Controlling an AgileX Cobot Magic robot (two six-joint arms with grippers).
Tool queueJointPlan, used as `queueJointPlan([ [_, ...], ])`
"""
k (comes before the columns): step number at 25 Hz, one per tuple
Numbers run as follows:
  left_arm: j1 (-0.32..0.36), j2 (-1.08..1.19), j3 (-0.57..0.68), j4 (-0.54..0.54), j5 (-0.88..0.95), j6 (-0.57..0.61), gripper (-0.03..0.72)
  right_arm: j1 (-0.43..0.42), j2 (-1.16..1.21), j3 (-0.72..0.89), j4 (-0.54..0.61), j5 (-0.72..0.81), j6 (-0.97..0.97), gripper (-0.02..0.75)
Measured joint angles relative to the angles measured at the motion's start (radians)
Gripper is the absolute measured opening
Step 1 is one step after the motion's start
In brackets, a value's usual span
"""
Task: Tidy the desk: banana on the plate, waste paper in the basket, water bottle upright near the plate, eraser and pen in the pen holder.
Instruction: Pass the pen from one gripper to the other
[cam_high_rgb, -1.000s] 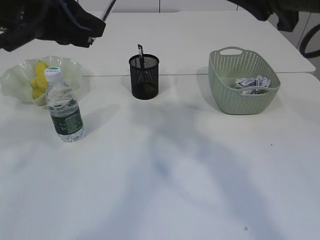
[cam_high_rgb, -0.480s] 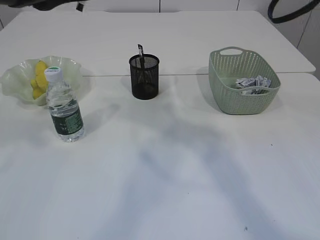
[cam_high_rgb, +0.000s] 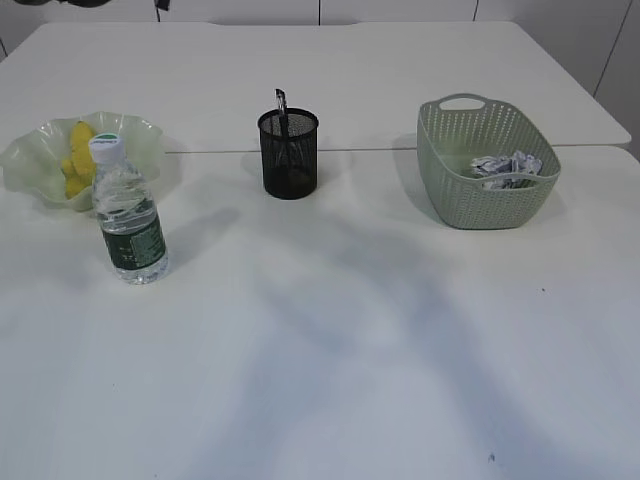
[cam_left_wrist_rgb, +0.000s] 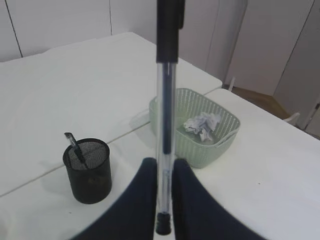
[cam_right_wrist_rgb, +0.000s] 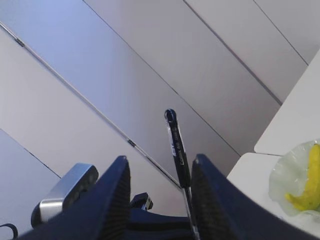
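Pen (cam_left_wrist_rgb: 165, 125), clear barrel with black grip, top cut off by the frame, stands pinched upright in left gripper (cam_left_wrist_rgb: 164, 175) above desk (cam_high_rgb: 330, 330); right gripper (cam_right_wrist_rgb: 160, 200) jaws spread, empty; eraser not visible.

The left gripper (cam_left_wrist_rgb: 163, 192), at the bottom centre of its wrist view, was clamped on a pen (cam_left_wrist_rgb: 165, 100); the right gripper (cam_right_wrist_rgb: 159, 200) stood parted, low in its view, touching nothing
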Motion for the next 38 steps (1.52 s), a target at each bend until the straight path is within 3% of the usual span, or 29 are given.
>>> queueJointPlan([
  [7,-0.003,0.0,-0.014,-0.026,-0.004,0.007,0.023,0.0,0.028,-0.015,0.0,0.007,-0.002,0.308],
  [22,-0.133,0.035,-0.07,-0.032,-0.037,0.049,0.023,0.0,0.05,-0.085,-0.002,0.032,-0.002,0.307],
  [38,-0.169,0.035,-0.07,-0.033,-0.046,0.051,0.023,0.0,0.05,-0.086,-0.004,0.084,-0.002,0.307],
])
